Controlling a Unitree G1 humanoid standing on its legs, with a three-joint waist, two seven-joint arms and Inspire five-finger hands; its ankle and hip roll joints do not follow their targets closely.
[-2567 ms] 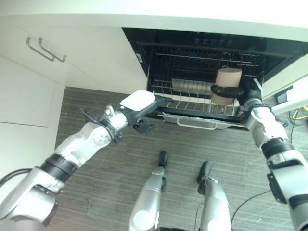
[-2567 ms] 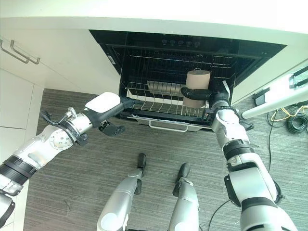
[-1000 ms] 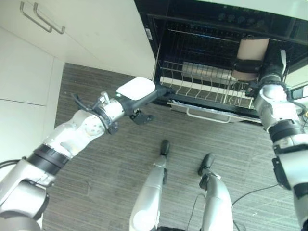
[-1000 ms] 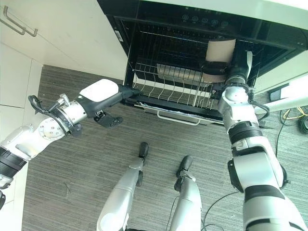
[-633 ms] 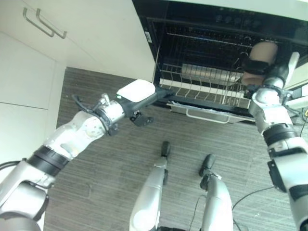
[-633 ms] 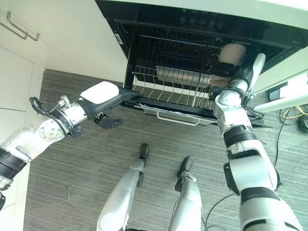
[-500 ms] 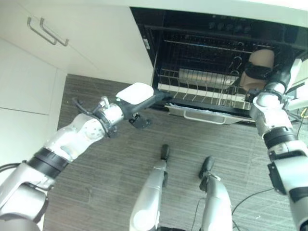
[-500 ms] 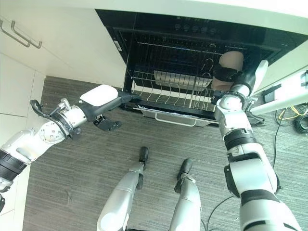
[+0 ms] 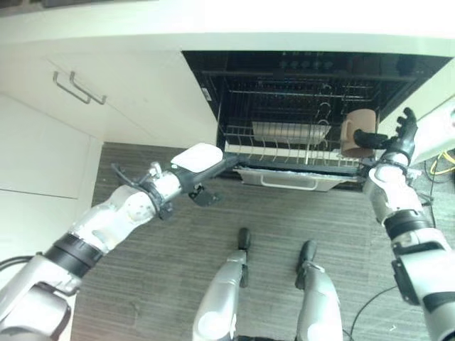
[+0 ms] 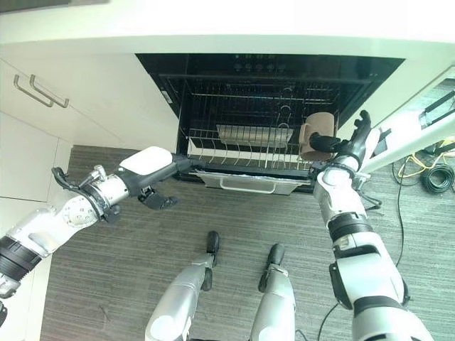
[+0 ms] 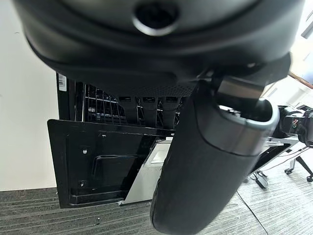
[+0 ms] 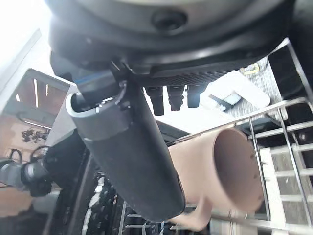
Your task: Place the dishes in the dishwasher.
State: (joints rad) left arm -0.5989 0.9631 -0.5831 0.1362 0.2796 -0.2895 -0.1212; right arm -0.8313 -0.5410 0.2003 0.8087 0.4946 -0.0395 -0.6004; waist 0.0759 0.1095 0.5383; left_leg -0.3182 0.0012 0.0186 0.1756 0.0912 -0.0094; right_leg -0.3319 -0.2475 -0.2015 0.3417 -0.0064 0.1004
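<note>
A tan cup [image 9: 350,133] stands upside down at the right end of the dishwasher's pulled-out wire rack [image 9: 284,152], mouth seen in the right wrist view [image 12: 215,166]. My right hand [image 9: 389,142] is just right of it, open, fingers spread upward and the thumb [image 12: 132,147] stretched along the cup's side. My left hand [image 9: 202,160], with its white cover, reaches to the rack's left front corner; its fingers are straight against the edge and its thumb [image 11: 210,156] hangs free. A pale rectangular dish [image 9: 288,131] stands in the rack's middle.
The open dishwasher [image 10: 256,78] sits under a white counter, its pale front panel with a handle [image 9: 288,179] below the rack. White cabinets with bar handles [image 9: 78,89] are to the left. Cables [image 10: 426,174] lie on the grey floor at the right.
The right hand, which held the cup upside down above the rack, has set it upside down at the rack's right end and opened. The left hand stayed at the rack's corner. The camera shifted.
</note>
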